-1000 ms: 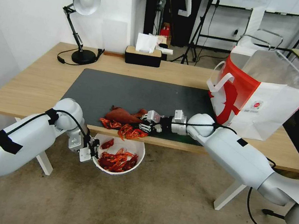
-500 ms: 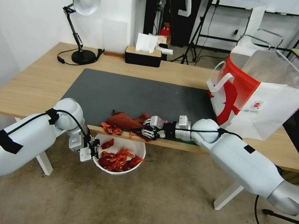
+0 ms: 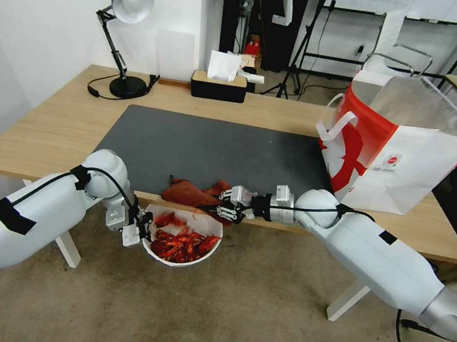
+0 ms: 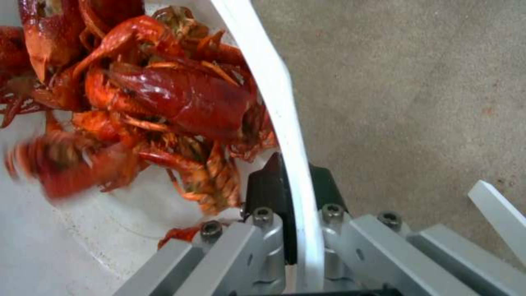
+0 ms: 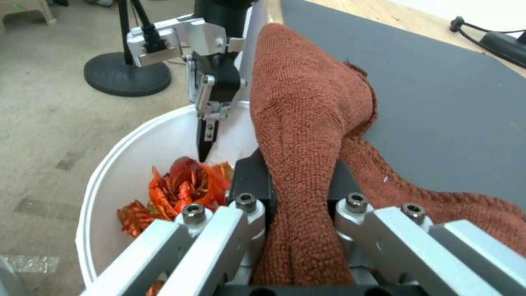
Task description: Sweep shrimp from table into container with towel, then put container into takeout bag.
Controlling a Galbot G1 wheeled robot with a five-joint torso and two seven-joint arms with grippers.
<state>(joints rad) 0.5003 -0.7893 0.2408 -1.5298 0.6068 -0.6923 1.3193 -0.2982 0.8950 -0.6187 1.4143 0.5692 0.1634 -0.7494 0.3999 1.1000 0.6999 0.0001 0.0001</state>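
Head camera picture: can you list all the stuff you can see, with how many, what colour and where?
shrimp: a pile, bright red-orange, in the container
container: one, white, held below the table's near edge
towel: one, rust-brown, at the table's near edge above the container
table: one, light wood
mat: one, dark grey, across the table's middle
takeout bag: one, white with red, standing at the table's right end
lamp: one, black, back left corner
tissue box: one, black, back edge
left gripper: one, clamped on the container's rim
right gripper: one, gripping the towel
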